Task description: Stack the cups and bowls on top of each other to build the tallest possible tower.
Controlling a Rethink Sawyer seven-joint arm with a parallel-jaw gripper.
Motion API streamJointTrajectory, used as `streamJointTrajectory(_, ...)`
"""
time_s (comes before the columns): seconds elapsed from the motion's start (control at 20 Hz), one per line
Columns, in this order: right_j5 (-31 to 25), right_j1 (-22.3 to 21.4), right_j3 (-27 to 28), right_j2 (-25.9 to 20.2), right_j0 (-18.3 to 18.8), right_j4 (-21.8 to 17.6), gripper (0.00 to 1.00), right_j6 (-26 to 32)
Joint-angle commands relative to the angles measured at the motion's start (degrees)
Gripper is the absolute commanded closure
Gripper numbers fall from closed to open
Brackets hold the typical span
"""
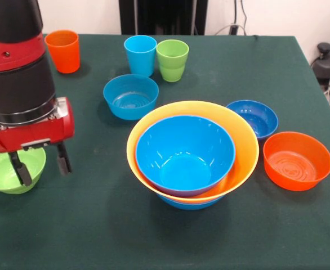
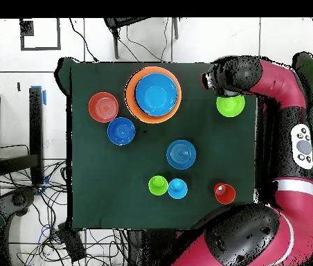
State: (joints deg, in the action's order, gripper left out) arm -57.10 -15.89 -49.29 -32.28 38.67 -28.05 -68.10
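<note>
The tower stands mid-table: a bright blue bowl [image 1: 184, 152] nested in the wide yellow-orange bowl [image 1: 245, 135], on another blue bowl [image 1: 187, 203]; it also shows in the overhead view [image 2: 153, 94]. My gripper [image 1: 41, 164] is open and empty. It hangs low at the right rim of the lime green bowl [image 1: 1, 171], with one finger [image 1: 19, 169] in front of that bowl. Standing apart are a light blue bowl [image 1: 130, 95], a dark blue bowl [image 1: 255, 117] and an orange bowl [image 1: 297, 160]. The orange cup [image 1: 63, 50], light blue cup [image 1: 140, 54] and lime green cup [image 1: 172, 59] stand upright at the far edge.
The green tablecloth [image 1: 97, 225] covers the whole table. In the overhead view the red arm [image 2: 277, 83] reaches in over the table's right edge, above the lime green bowl [image 2: 230, 105]. Cables lie on the floor beyond the table's left side.
</note>
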Motion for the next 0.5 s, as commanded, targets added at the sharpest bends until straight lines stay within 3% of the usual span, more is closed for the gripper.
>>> streamJointTrajectory(0.05, -4.8, -3.4, -0.9, -0.8, -0.6, -4.0, 0.0, 19.6)
streamJointTrajectory(0.5, -1.6, -9.2, -11.1, -0.2, 0.5, -3.0, 0.0, 16.2)
